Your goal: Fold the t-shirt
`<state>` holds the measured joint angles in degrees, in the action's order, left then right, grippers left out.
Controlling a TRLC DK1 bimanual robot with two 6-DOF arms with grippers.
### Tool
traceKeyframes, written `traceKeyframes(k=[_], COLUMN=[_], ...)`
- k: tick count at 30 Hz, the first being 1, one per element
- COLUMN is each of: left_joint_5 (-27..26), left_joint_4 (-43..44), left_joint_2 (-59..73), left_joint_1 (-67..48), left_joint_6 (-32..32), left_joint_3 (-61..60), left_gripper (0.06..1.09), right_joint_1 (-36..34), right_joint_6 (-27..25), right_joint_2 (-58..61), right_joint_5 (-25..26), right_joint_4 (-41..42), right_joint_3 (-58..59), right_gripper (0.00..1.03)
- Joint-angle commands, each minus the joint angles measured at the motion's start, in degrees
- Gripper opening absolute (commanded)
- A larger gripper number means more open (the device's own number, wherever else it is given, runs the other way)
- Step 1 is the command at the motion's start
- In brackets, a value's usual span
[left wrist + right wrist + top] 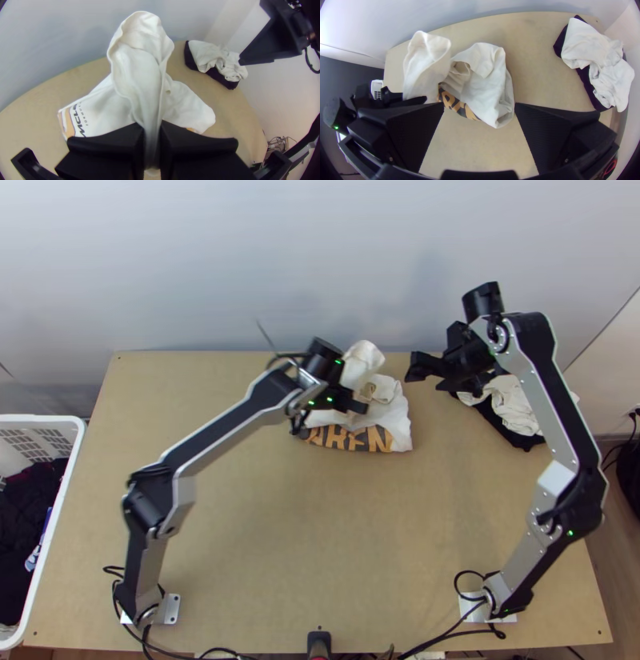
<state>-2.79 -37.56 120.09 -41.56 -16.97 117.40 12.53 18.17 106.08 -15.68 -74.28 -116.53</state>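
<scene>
Top view: t-shirt [392, 420] lay bunched on the light wooden table [280, 540], toward the far edge and right of the middle; mostly white cloth, with a dark band and orange lettering [344, 438] along the side nearer the arms' bases; left gripper [360, 407] was at the t-shirt, gripping a raised portion that stood up in a loose, rounded fold; left wrist view: left gripper [152, 129] had its two black fingers closed on that gathered white cloth, folds running down between them, the rest of the t-shirt spreading out to both sides, creased, with dark print on one part; right gripper [426, 378], top view, hung between the t-shirt and a second heap, holding neither; right wrist view: right gripper [480, 106] had its fingers spread wide; second heap was a white cloth [512, 404] crumpled on top of a black cloth [524, 441], over at the table's far right part, well apart from the t-shirt; white basket [40, 418] stood at the table's left side, dark clothes [28, 524] inside; pale wall [208, 268] ran behind the table
</scene>
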Motion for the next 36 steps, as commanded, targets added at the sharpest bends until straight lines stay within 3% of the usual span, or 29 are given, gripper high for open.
traceKeyframes(k=[1,9,10,11,13,14,16,24,36], left_joint_5=[0.24,0.24,0.24,0.24,0.15,-0.38,-3.89,-4.07,-3.1], left_joint_4=[2.67,3.99,3.99,3.99,2.76,1.09,-1.2,-7.61,-10.78], left_joint_2=[9.46,16.49,16.58,16.58,15.7,14.82,11.39,-6.89,-21.66], left_joint_1=[-4.05,-5.81,-5.9,-5.9,-5.9,-5.64,-4.85,0.96,10.54], left_joint_6=[-1.84,-4.03,-4.65,-5.09,-5.26,-6.06,-8.25,-7.99,-6.41], left_joint_3=[6.17,8.54,8.63,8.63,9.33,10.48,11.62,11.18,-8.24], left_gripper=[0.1,0.12,0.21,0.4,0.9,1.06,1.05,1.05,1.05], right_joint_1=[-1.55,-1.81,-2.16,-2.69,-3.31,-3.57,-3.75,0.47,15.5], right_joint_6=[0.2,0.72,0.81,0.9,0.99,0.99,0.99,2.57,1.51], right_joint_2=[-3.16,-2.99,-2.99,-2.99,-3.16,-3.34,-3.6,-1.4,16.61], right_joint_5=[0.04,0.04,0.04,0.04,0.04,0.04,0.04,1.09,2.67], right_joint_4=[-0.07,0.01,0.01,0.01,0.19,0.36,0.89,7.4,10.3], right_joint_3=[4.56,5.88,6.05,6.32,6.58,6.75,6.93,7.28,-8.63], right_gripper=[0.99,0.99,0.99,0.99,0.99,0.99,0.99,0.99,0.99])
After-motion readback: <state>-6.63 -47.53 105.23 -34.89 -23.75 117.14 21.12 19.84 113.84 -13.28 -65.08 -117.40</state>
